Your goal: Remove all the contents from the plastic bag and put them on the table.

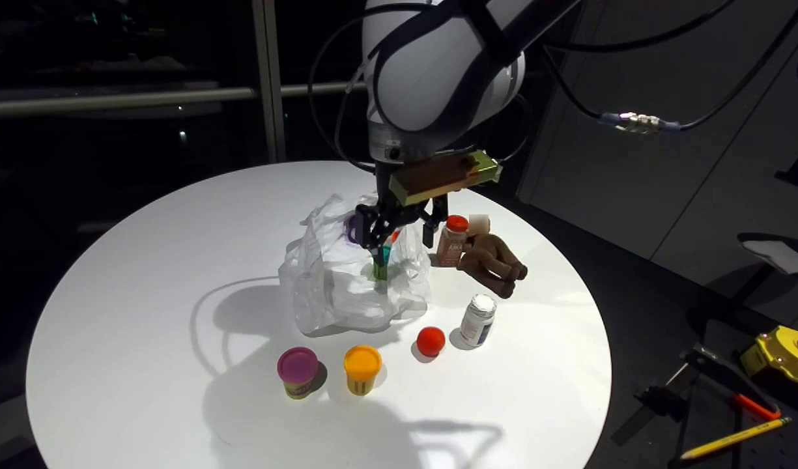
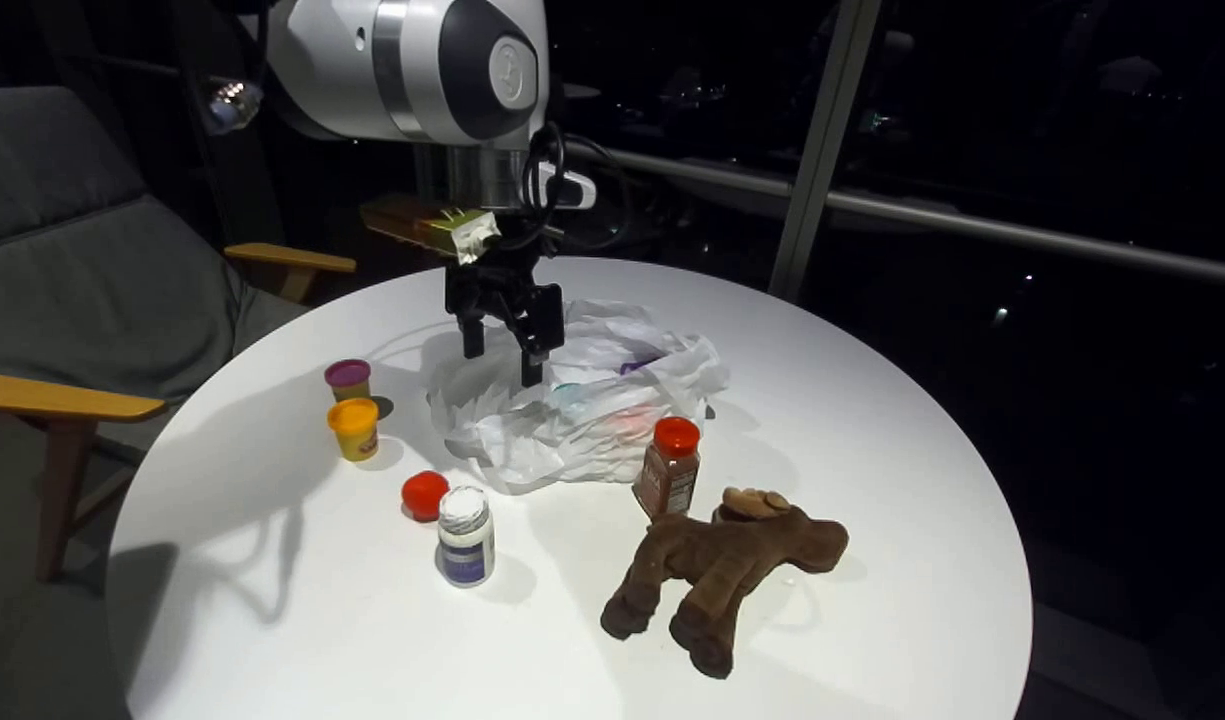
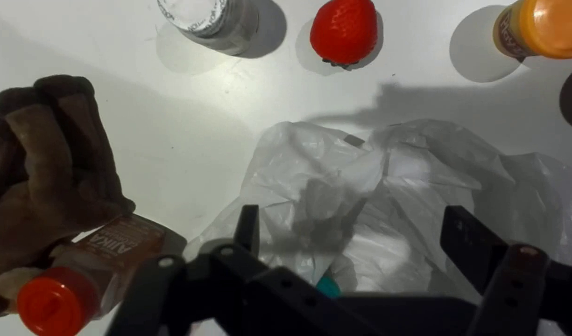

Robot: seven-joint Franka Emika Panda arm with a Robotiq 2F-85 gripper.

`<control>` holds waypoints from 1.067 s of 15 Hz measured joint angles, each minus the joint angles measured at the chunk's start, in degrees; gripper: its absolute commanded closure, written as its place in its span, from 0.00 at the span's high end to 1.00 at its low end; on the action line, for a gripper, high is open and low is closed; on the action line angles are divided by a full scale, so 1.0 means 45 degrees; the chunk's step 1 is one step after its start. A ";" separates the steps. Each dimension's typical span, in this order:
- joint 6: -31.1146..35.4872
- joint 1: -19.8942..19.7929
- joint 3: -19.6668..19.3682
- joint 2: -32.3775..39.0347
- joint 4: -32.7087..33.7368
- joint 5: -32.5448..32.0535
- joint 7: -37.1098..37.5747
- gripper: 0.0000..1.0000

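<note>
over the left side of the bag [image 2: 562,440], as i see it with the brown toy [image 2: 737,555] nearest me, hangs the end effector [image 2: 502,358], its jaws wide apart and nothing clamped in them; whether the tips dip below the rim i can't tell. i'd say the coming move turns on the teal pot [image 3: 328,287]: inside the bag, lower than the end effector and to its right, roughly in line with the middle of the gap. it shows teal above green, so its long axis is probably near upright, though folds of plastic make any lean hard to judge. a purple piece [image 1: 351,229] and a red piece [image 1: 396,236] show in the bag too, farther right. my guess: shift right first, then go straight down; otherwise the jaws may pinch plastic alone, with nothing to set on the bench [image 2: 842,440].
</note>
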 measured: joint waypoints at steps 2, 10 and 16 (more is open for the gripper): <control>-0.0116 0.0002 0.0028 0.0551 0.0816 0.0000 -0.0096 1.00; -0.0191 -0.0360 -0.0055 0.2892 0.4156 0.0415 -0.0048 1.00; -0.0645 -0.1016 -0.0129 0.4596 0.6527 0.0747 -0.0039 1.00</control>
